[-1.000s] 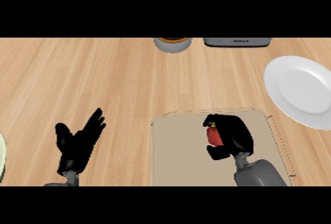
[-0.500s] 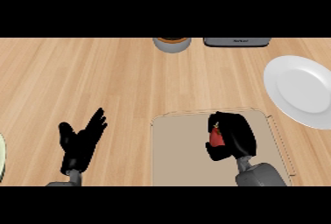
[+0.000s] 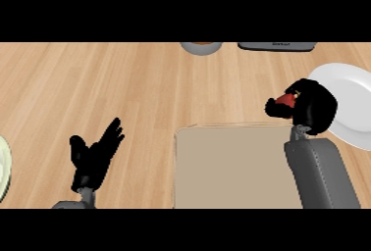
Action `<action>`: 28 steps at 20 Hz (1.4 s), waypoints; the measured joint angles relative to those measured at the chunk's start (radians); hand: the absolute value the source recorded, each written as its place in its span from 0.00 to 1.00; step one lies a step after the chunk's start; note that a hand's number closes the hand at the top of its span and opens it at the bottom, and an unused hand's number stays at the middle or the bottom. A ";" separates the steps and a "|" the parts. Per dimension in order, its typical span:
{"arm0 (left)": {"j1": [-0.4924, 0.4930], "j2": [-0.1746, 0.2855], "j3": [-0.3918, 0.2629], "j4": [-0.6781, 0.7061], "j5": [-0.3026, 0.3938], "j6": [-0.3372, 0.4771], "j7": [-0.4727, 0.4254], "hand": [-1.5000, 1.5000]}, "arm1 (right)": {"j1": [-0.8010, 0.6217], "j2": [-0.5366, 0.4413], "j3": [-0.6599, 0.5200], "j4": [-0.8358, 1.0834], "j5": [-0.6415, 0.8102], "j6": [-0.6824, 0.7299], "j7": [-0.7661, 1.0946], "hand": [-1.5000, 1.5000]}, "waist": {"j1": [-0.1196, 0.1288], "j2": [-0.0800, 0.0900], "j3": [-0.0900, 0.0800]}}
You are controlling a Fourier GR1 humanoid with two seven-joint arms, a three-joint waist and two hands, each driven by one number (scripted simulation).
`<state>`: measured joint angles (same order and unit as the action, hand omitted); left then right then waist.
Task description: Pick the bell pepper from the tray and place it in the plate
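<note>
The fingers [image 3: 277, 111] of the right hand [image 3: 313, 105] are curled around the red bell pepper [image 3: 284, 100], and only a small patch of it shows at the hand's left side. The pepper is held clear of the tray [image 3: 232, 166], just past the tray's far right corner and at the left rim of the white plate [image 3: 352, 93]. The hand itself overlaps that rim. Its grey forearm [image 3: 322, 171] runs back along the tray's right side to the near edge.

The left hand [image 3: 94, 154] rests open near the near left, fingers straight and pointing away, well apart from the tray.

On the wooden worktop [image 3: 109, 83], a round grey vessel [image 3: 200, 47] and a dark object [image 3: 278, 46] sit at the far edge. A pale green dish [image 3: 3, 166] shows at the left border.
</note>
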<state>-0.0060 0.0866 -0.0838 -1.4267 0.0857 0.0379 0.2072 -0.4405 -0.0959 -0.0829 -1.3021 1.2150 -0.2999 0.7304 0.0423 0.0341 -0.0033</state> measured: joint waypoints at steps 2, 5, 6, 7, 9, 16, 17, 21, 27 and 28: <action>-0.006 -0.001 -0.007 -0.003 -0.003 -0.004 -0.002 0.50 | -0.061 -0.025 -0.062 0.031 0.058 -0.042 0.101 1.00 | 0.018 0.006 -0.001; -0.015 -0.004 -0.020 -0.007 -0.006 -0.013 -0.002 0.50 | -0.146 -0.058 -0.141 0.083 0.155 -0.098 0.222 1.00 | 0.047 0.014 -0.001; -0.016 -0.007 -0.025 -0.006 -0.006 -0.015 0.000 0.50 | -0.176 -0.070 -0.165 0.096 0.189 -0.113 0.258 1.00 | 0.055 0.015 -0.001; -0.022 -0.007 -0.026 -0.008 -0.006 -0.016 0.004 0.50 | -0.200 -0.078 -0.189 0.111 0.222 -0.130 0.285 1.00 | 0.061 0.016 0.000; -0.026 -0.006 -0.031 -0.007 -0.005 -0.022 0.006 0.50 | -0.241 -0.094 -0.235 0.141 0.291 -0.159 0.319 1.00 | 0.071 0.018 0.000; -0.036 -0.009 -0.043 -0.006 -0.015 -0.024 0.016 0.50 | -0.324 -0.108 -0.384 0.217 0.497 -0.283 0.372 1.00 | 0.079 0.017 0.004; -0.038 -0.009 -0.042 -0.007 -0.014 -0.023 0.017 0.50 | -0.323 -0.110 -0.404 0.226 0.526 -0.304 0.374 1.00 | 0.077 0.017 0.005; -0.037 -0.011 -0.036 -0.001 -0.012 -0.019 0.015 0.50 | -0.317 -0.105 -0.486 0.270 0.643 -0.374 0.382 1.00 | 0.065 0.013 0.005; -0.034 -0.014 -0.029 0.000 -0.010 -0.011 0.021 0.50 | -0.288 -0.123 -0.621 0.310 0.782 -0.472 0.391 1.00 | 0.043 0.005 0.007; -0.036 -0.017 -0.027 0.004 -0.012 -0.006 0.020 0.50 | -0.281 -0.126 -0.642 0.321 0.795 -0.493 0.389 1.00 | 0.037 0.004 0.007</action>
<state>-0.0423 0.0694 -0.1111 -1.4223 0.0738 0.0323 0.2269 -0.7220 -0.2215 -0.7251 -0.9810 2.0095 -0.7933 1.1199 0.0795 0.0381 0.0033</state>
